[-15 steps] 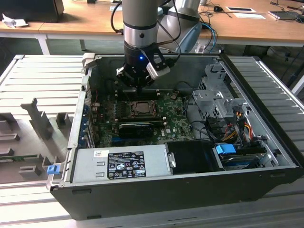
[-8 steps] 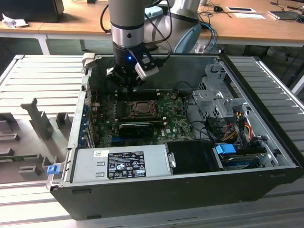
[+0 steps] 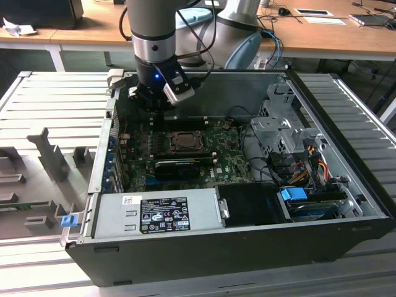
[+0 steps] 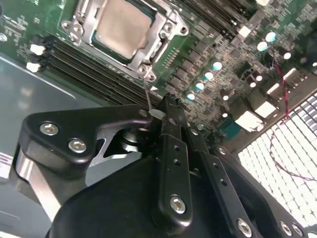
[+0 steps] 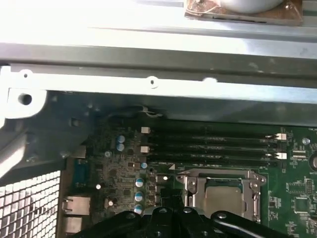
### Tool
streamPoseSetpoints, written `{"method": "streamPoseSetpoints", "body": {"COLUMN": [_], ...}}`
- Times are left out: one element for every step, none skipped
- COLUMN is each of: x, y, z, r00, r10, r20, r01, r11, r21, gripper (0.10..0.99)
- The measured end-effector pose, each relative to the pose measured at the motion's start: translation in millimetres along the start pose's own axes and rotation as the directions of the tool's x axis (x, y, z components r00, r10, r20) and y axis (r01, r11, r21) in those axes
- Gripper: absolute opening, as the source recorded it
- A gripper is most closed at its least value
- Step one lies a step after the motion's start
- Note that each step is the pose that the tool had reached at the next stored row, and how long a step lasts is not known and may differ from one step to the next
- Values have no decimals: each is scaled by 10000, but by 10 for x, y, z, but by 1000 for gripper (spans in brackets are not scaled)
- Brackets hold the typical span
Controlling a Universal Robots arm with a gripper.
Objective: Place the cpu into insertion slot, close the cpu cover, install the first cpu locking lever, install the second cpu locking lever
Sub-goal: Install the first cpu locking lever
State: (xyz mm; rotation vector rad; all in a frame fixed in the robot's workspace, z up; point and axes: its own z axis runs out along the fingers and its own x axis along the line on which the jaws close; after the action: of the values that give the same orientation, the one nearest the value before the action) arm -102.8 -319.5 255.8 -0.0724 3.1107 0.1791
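Note:
The cpu [image 4: 121, 27] lies flat in the insertion slot [image 4: 104, 49] on the green board, silver top face up. The cpu cover [image 4: 159, 43] is folded down around it as a metal frame. One thin wire locking lever [image 4: 147, 91] sticks out from the socket's corner, and its free end rests against my gripper's tip. My gripper [image 4: 170, 101] is shut. I cannot tell whether the lever is pinched or only touched. In the exterior view the gripper [image 3: 150, 110] hangs just behind and to the left of the cpu [image 3: 184, 141]. The first wrist view has the gripper [image 5: 171, 212] beside the cpu [image 5: 223, 196].
Black memory slots [image 5: 213, 144] run between the socket and the case's back wall [image 5: 148, 64]. A vent grille [image 4: 277, 153] and a row of capacitors [image 4: 208, 74] lie close by. A black card [image 3: 179, 167], the power supply [image 3: 154, 213] and a drive cage [image 3: 278, 130] surround the board.

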Motion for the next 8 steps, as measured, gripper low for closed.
{"method": "streamPoseSetpoints", "body": {"x": [18,41,55,67,79,90,111,128], "y": [1,2,2,3,4,4,6,9], "z": [-1,-1,-1,-2,-2,-2,-2,-2], "r00": [10000,10000,10000,10000,10000,10000,10000,10000], "r10": [0,-1,-1,-2,-1,-1,0,0], "r20": [0,0,1,0,1,1,2,1], "r01": [0,1,1,2,1,1,0,0], "r11": [10000,10000,10000,10000,10000,10000,10000,10000], "r21": [0,-3,-6,-7,-8,-11,-15,-13], "gripper": [106,106,106,106,106,106,106,106]}}
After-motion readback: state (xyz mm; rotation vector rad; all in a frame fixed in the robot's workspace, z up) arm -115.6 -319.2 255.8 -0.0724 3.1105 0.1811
